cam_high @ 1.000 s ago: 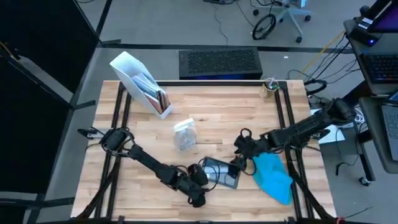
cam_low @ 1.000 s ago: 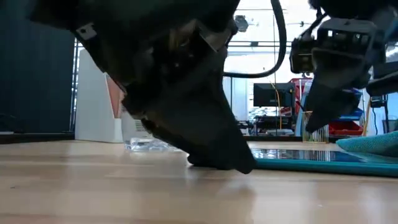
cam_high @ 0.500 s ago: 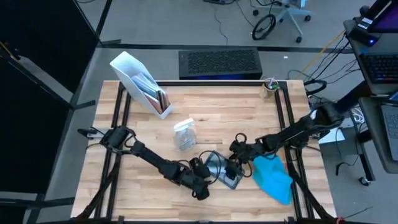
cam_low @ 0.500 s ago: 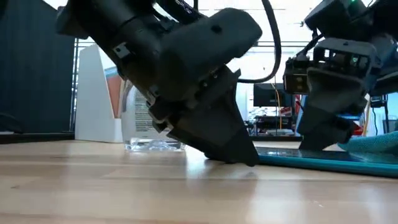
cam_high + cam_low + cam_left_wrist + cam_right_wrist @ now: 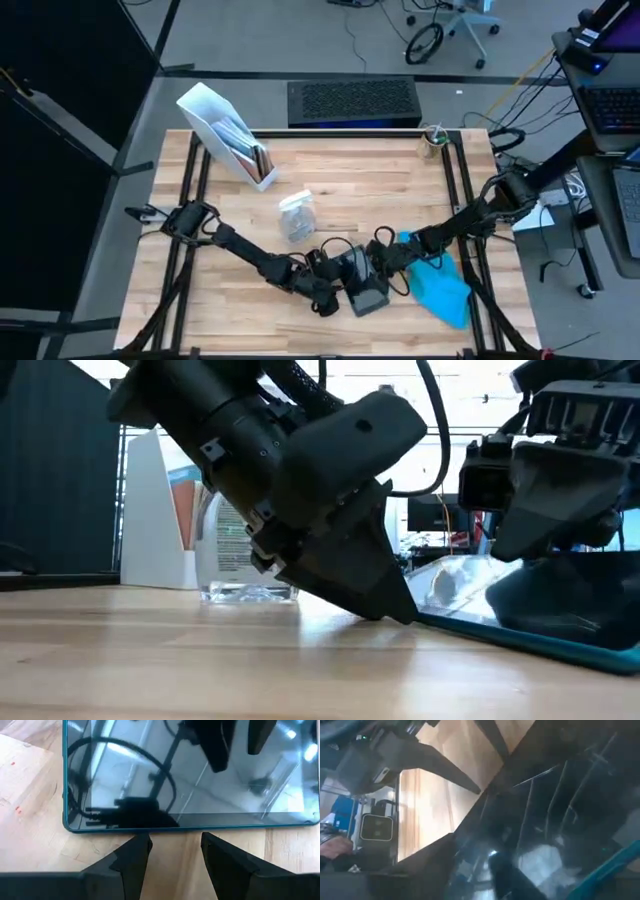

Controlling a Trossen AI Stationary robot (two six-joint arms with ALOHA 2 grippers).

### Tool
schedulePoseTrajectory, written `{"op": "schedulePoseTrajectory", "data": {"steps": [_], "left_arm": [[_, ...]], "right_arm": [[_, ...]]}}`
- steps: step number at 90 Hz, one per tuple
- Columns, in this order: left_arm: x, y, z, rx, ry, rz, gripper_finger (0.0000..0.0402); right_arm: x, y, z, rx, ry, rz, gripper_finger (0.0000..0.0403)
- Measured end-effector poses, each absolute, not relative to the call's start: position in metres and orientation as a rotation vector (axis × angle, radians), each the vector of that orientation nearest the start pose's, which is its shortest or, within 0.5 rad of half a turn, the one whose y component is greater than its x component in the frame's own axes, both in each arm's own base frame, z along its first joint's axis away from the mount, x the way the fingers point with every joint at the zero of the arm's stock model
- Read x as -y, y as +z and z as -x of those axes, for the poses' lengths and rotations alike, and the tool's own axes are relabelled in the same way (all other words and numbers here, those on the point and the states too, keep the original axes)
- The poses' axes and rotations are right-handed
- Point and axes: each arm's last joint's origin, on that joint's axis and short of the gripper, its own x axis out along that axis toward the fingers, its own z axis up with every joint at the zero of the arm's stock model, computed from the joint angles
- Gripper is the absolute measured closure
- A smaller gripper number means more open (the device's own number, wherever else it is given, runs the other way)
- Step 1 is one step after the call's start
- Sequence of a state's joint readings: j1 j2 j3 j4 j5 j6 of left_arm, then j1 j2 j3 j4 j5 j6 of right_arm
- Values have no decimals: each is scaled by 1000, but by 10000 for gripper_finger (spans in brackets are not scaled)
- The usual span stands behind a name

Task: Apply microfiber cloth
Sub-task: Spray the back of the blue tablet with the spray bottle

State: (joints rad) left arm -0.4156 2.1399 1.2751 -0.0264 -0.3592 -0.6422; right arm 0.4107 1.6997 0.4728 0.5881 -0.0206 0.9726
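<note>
Tablet (image 5: 362, 283) lifted by right hand (image 5: 385, 262) | file holder (image 5: 225, 133) w/ papers

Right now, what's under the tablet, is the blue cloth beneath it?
Not as far as shows. The tablet is tilted, its left edge on the bare wooden table by the left gripper. The microfiber cloth lies beside it. The right gripper hides the raised side's underside.

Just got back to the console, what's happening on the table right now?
Both arms are working on the tablet near the table's front edge. The left gripper has its jaws open just short of the tablet's near edge. The right gripper is at the tablet's far side, and the low view shows that side tilted up off the wood. The microfiber cloth lies untouched to the right. A spray bottle stands behind.
</note>
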Motion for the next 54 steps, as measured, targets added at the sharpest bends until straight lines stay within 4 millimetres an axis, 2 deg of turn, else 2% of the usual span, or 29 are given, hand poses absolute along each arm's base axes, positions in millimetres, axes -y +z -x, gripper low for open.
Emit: {"op": "schedulePoseTrajectory", "data": {"steps": [19,22,37,54], "left_arm": [[165,110,-391,-806,199,266,226],[167,114,-389,-806,190,266,226],[171,127,-383,-803,175,252,226],[172,148,-378,-784,172,227,226]], "right_arm": [[-111,100,-248,-740,61,-829,356],[-112,102,-249,-724,74,-827,374],[-114,110,-248,-687,118,-759,376],[-111,132,-243,-625,142,-668,387]]}}
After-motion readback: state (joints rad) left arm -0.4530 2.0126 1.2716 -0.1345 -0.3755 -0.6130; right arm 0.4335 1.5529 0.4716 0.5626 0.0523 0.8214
